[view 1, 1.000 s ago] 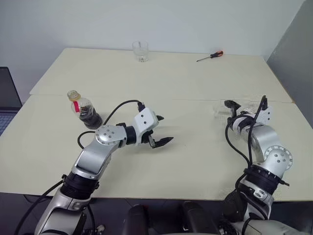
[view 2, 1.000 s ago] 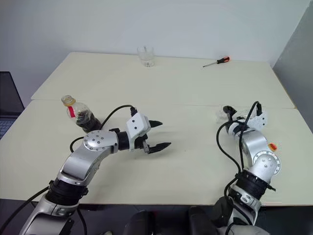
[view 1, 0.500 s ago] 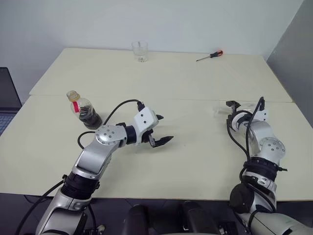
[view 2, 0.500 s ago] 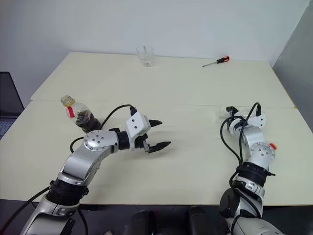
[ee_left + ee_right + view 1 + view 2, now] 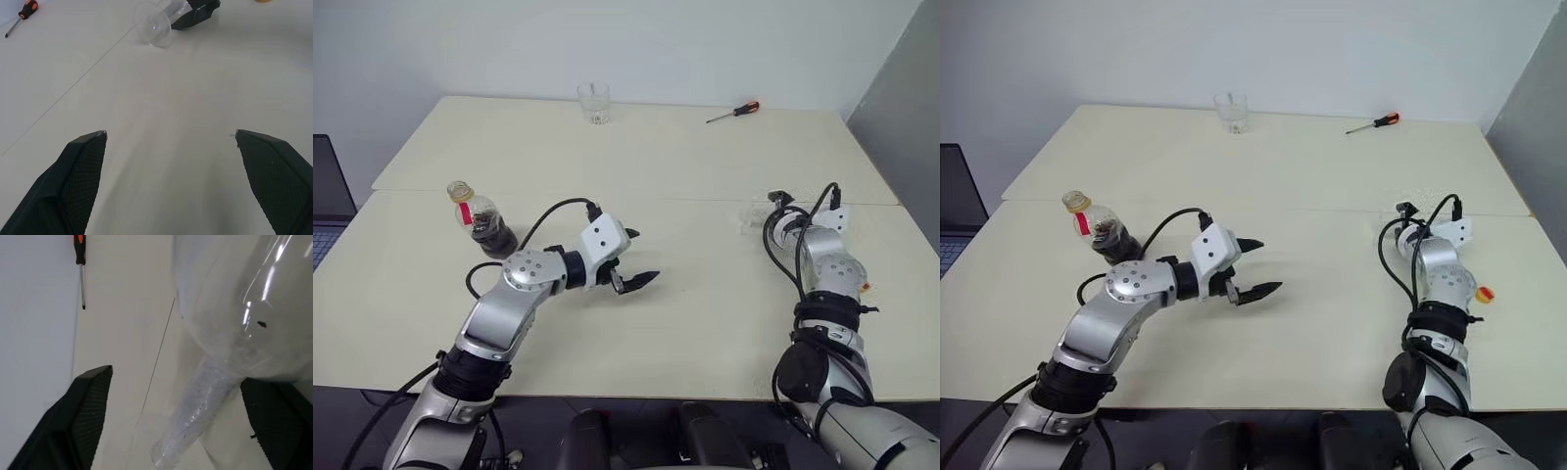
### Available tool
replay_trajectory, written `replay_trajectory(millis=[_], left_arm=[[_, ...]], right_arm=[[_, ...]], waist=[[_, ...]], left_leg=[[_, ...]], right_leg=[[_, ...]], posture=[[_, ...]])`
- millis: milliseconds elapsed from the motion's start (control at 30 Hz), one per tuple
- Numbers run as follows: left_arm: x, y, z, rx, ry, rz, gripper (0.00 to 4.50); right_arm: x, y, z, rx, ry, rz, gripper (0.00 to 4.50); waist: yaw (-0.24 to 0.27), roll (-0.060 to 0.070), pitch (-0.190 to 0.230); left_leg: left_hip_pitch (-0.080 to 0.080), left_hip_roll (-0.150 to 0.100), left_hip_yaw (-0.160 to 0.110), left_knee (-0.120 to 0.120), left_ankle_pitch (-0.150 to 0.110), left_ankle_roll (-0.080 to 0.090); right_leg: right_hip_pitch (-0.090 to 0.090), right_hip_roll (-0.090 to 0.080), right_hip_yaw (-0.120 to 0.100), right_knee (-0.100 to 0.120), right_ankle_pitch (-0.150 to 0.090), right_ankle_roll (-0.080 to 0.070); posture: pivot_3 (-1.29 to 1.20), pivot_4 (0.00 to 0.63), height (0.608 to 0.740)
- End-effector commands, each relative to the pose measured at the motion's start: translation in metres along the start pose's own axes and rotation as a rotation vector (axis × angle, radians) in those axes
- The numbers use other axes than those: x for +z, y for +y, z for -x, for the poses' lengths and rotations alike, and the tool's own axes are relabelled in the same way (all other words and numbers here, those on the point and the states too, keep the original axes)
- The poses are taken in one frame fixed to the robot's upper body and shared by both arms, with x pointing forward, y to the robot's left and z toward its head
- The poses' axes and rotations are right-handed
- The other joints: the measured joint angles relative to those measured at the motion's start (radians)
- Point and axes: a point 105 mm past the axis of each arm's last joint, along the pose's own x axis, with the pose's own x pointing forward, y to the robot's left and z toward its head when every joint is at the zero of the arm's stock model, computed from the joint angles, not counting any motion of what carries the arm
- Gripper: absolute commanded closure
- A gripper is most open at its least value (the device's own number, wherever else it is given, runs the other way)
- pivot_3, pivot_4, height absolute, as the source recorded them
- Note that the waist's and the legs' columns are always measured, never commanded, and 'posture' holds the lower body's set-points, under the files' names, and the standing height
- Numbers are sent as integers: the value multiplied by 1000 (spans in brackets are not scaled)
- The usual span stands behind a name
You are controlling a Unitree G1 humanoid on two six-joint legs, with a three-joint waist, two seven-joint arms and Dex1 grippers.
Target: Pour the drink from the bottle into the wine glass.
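The wine glass (image 5: 244,308) lies on its side on the right part of the table, its round foot (image 5: 154,30) turned toward the table's middle. My right gripper (image 5: 775,201) is open, one finger on each side of the glass where the bowl meets the stem (image 5: 205,391). The bottle (image 5: 480,220) stands at the left, leaning a little, with the dark drink in its lower part and a red tag at the neck. To the right of the bottle and apart from it, my left gripper (image 5: 646,257) hovers open over bare table with nothing between its fingers.
A short clear tumbler (image 5: 594,102) stands at the back middle of the cream table (image 5: 685,166). A red-handled screwdriver (image 5: 734,112) lies at the back right. A laptop (image 5: 328,196) sits past the left edge. A seam crosses the table.
My right arm has stretched forward and lowered, bringing its fingers around the lying wine glass. The left arm, the bottle and the tumbler have not moved.
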Motion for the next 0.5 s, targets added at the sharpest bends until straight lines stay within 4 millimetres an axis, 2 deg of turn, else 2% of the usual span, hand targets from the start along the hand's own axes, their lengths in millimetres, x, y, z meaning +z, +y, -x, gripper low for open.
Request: replay_trajectory(millis=[33, 167, 300, 400, 500], left_arm=[[12, 6, 8, 43, -25, -40, 0], [11, 7, 9, 52, -23, -35, 0], [8, 5, 13, 59, -17, -12, 0], [-2, 2, 21, 67, -8, 68, 0], [-18, -6, 35, 73, -16, 258, 0]], right_arm=[[7, 9, 0, 20, -39, 22, 1591], [5, 15, 1, 33, -44, 98, 3006], [-8, 42, 7, 126, -33, 294, 4147], [-31, 75, 17, 264, -22, 493, 4266], [-71, 111, 35, 473, 1, 746, 4266]], waist=[[0, 0, 0], [-1, 1, 0], [-1, 2, 0], [-1, 3, 1], [-6, 4, 2]], left_leg=[[0, 0, 0, 0, 0, 0], [0, 0, 0, 0, 0, 0], [0, 0, 0, -1, 0, 0], [0, 0, 0, -1, 0, 0], [0, 1, 0, -2, 0, 0]], right_leg=[[0, 0, 0, 0, 0, 0], [-1, 0, 1, 0, 0, 0], [-1, 0, 1, 0, 0, 0], [-2, 0, 1, 0, 0, 0], [-4, 0, 1, 1, 1, -1]], posture=[[0, 150, 740], [0, 150, 740], [0, 150, 740], [0, 150, 740], [0, 150, 740]])
